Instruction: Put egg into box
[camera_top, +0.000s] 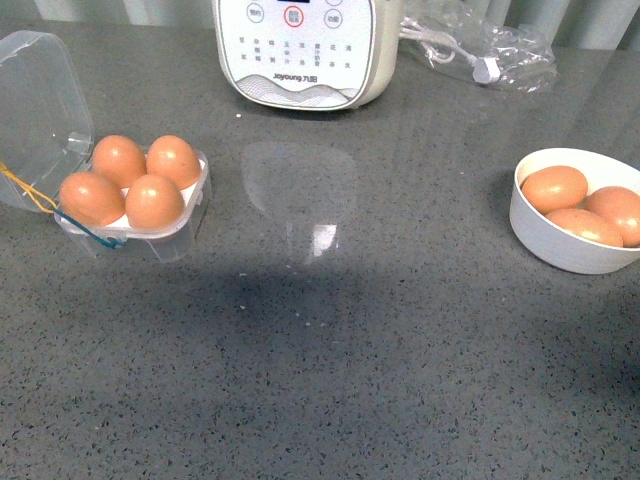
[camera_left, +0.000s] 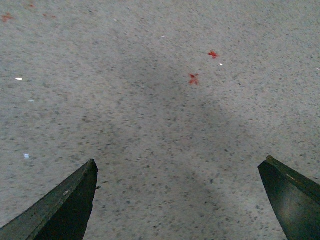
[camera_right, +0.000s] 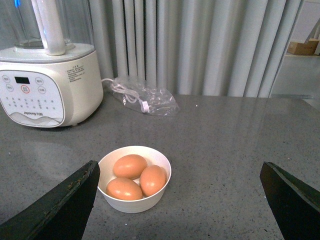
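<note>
The clear box (camera_top: 185, 225) stands at the left of the grey table, its lid (camera_top: 40, 100) hinged open. All its holes hold orange-brown eggs, for instance one egg (camera_top: 154, 200) at the front. A white bowl (camera_top: 545, 240) at the right holds three more eggs (camera_top: 554, 187); it also shows in the right wrist view (camera_right: 135, 202). Neither arm shows in the front view. My left gripper (camera_left: 179, 172) is open and empty over bare table. My right gripper (camera_right: 180, 180) is open and empty, with the bowl ahead of it near one finger (camera_right: 60, 205).
A white Joyoung appliance (camera_top: 300, 50) stands at the back middle of the table; it also shows in the right wrist view (camera_right: 45, 85). A clear bag with a white cable (camera_top: 480, 50) lies at the back right. Grey curtains (camera_right: 200, 45) hang behind the table.
</note>
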